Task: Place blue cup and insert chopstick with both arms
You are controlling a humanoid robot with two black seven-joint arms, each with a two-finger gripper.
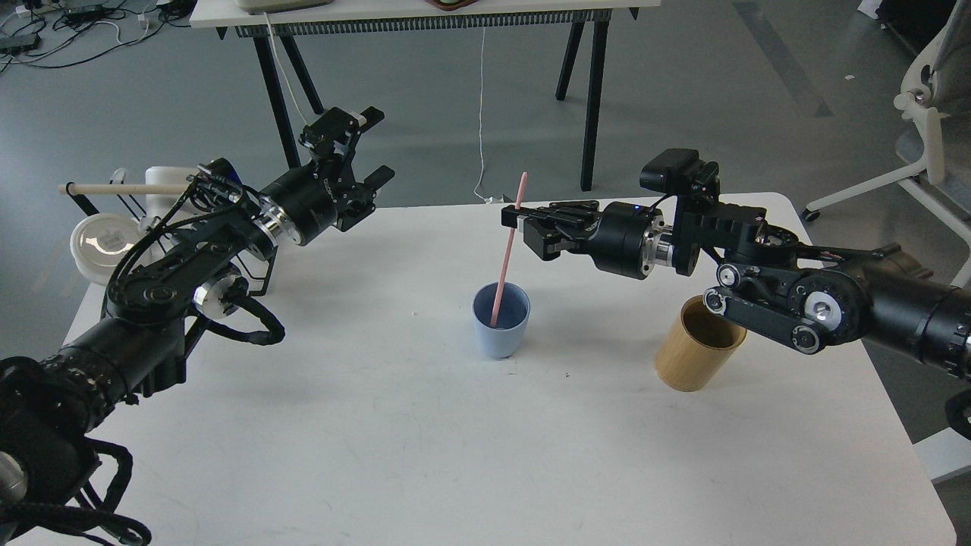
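right pincer (518, 220) clamped on one pink chopstick (507, 258) in one blue cup (501, 331); left pincer (364, 148) apart.

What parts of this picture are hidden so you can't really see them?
All in the head view:
- Tan wooden holder: its top right rim and inside are hidden behind the right arm.
- Pink chopstick: its lower tip is hidden inside the blue cup.
- Wire rack and white bowl: partly hidden behind the left arm.
- Far table: cut off by the top edge.
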